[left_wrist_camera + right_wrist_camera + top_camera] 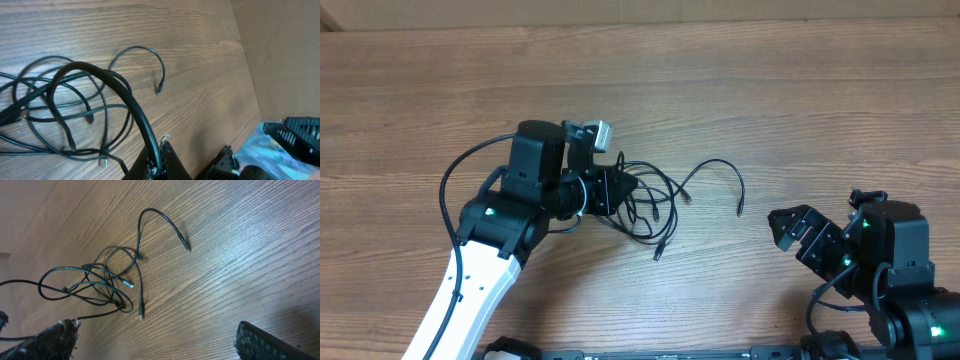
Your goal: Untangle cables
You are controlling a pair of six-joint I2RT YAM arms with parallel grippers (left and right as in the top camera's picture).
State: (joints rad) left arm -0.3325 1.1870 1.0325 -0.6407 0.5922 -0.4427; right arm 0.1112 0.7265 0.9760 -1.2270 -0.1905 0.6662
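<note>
Left claw (618,190) meets the cables (658,196) mid-way across the table (820,90), grip unclear, likely anchoring them; right claw (790,232) gapes empty toward the right edge.

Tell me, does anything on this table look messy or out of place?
Yes: the thin black cables lie in a tangled heap at the left gripper, loops crossing over each other, one end arcing out alone toward the right. Nothing looks broken or spilled.

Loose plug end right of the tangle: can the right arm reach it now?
Probably yes. The plug end lies apart from the tangle, and only bare table separates it from the open right claw.
</note>
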